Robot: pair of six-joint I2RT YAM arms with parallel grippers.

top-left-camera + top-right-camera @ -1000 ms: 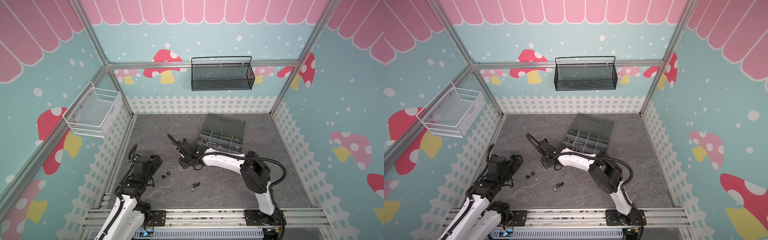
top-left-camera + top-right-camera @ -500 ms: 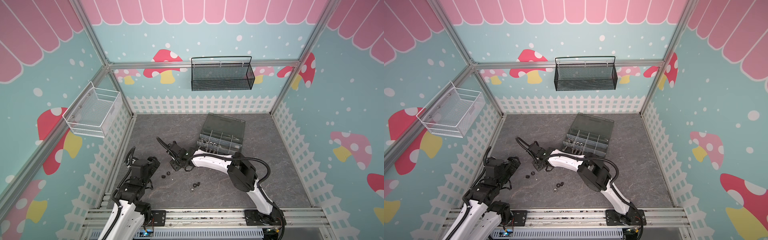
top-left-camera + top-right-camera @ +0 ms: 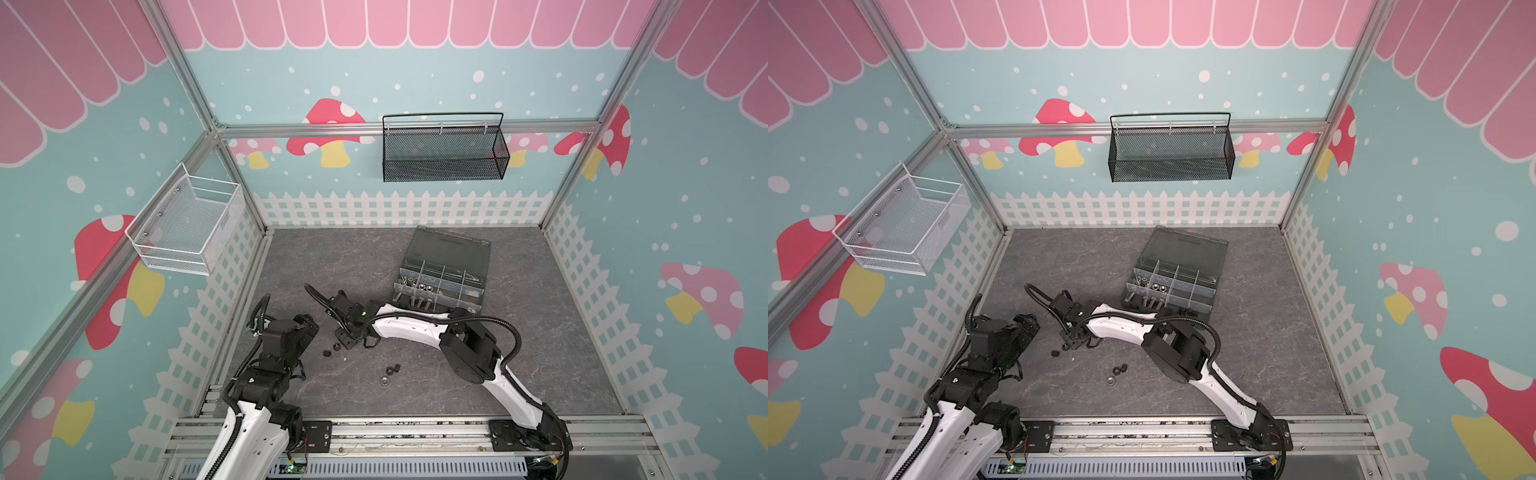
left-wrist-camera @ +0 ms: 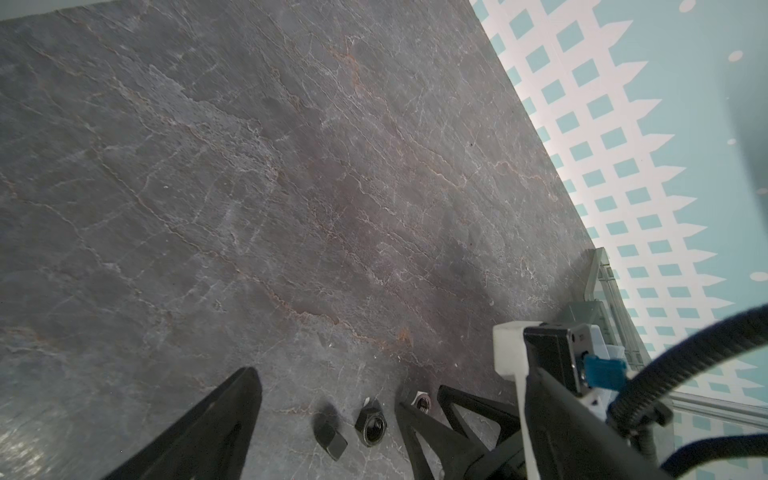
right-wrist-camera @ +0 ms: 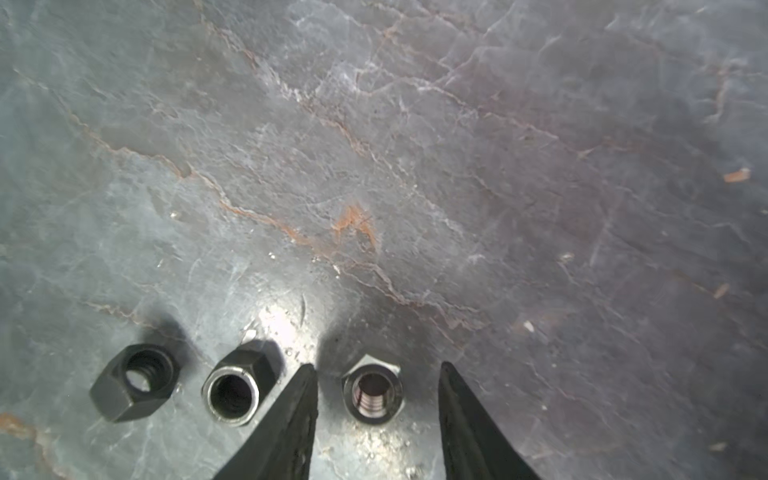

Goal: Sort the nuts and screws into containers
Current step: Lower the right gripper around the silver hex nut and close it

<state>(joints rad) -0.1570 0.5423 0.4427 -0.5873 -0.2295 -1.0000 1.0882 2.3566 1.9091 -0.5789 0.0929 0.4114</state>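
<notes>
Three nuts (image 5: 135, 382) in row, near-left on mat (image 3: 374, 257). Right gripper (image 5: 377, 365) part-spread astride silver nut (image 5: 372, 395), not touching. Risk: finger knocks adjacent black nut (image 5: 232, 388), or silver nut squirts from tips. Left gripper (image 3: 309, 328) wide, empty. Containers (image 3: 440, 286) at back, just right of centre.

light: both top views bright, even
glare: hot spot on tabletop (image 5: 286, 326), right wrist
shadows: dark, short behind nuts (image 5: 135, 384)
</notes>
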